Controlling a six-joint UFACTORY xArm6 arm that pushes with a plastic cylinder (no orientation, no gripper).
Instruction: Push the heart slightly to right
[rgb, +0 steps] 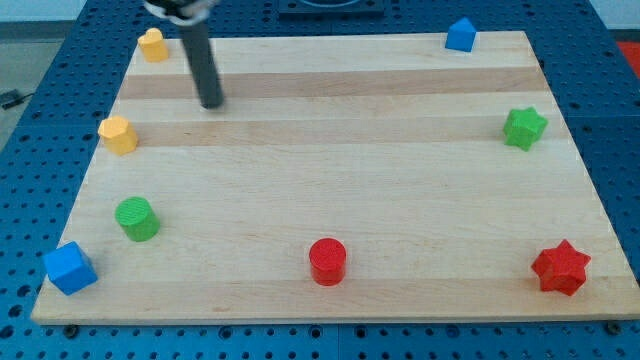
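Observation:
Two yellow blocks lie near the board's left edge. The one at the view's top left (152, 44) looks like the heart, though its shape is hard to make out. The other yellow block (118, 133) looks six-sided and sits lower on the left edge. My tip (211, 103) rests on the wooden board (330, 160), to the right of and below the top-left yellow block, and to the right of and a little above the lower yellow block. It touches neither.
A green cylinder (136, 218) and a blue cube (70, 267) sit at the lower left. A red cylinder (327, 261) is at the bottom middle and a red star (560, 267) at the bottom right. A green star (524, 128) is at the right and a blue block (460, 35) at the top right.

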